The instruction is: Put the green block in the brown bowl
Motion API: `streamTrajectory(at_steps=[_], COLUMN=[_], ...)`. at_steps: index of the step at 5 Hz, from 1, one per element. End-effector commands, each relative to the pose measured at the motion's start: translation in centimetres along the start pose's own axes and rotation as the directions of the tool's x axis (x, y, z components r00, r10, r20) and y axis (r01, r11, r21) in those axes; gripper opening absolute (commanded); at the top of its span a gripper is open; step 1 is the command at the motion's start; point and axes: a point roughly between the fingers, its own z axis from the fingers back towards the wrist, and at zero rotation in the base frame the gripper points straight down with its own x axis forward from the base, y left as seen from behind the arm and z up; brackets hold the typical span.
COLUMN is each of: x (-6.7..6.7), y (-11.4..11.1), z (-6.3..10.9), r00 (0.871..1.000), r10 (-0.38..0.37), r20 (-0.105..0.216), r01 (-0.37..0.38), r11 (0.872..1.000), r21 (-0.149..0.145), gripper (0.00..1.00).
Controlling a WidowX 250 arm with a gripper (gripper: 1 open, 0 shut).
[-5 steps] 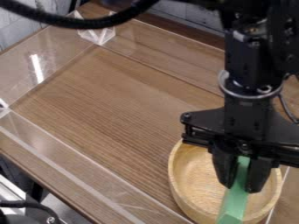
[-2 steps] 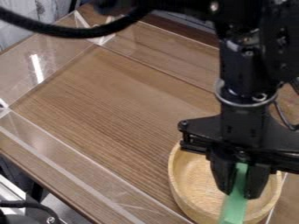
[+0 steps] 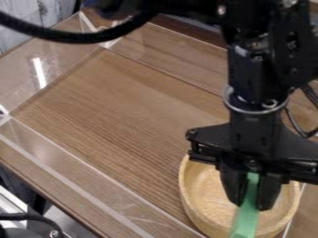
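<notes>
Claw [image 3: 255,191] clamped on green block [image 3: 250,216], hanging over brown bowl [image 3: 203,191]; lower end at bowl. Release left, I'd say.

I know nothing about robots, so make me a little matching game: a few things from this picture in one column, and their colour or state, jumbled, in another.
Things:
1. claw
2. green block
3. brown bowl
4. table

States:
a. round, pale wood, near the bottom right
b. dark wood grain, under everything
c. black, shut, pointing down
d. long and bright, hanging into the bowl

Pairs: 1-c, 2-d, 3-a, 4-b
</notes>
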Motion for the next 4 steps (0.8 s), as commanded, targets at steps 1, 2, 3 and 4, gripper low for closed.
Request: streamTrajectory(at_steps=[1, 2, 3, 4], x=[0.57, 0.71, 0.87, 0.98], y=[-0.10, 0.02, 0.12, 0.16], z=[0.71, 0.51, 0.35, 0.16], r00=[0.999, 0.999, 0.999, 0.999], r10=[0.010, 0.015, 0.021, 0.025], r20=[0.033, 0.033, 0.031, 0.029], r01=[-0.009, -0.014, -0.019, -0.024], r11=[0.999, 0.999, 0.999, 0.998], r21=[-0.037, -0.042, -0.046, -0.052], gripper=[0.00, 0.00, 0.00, 0.00])
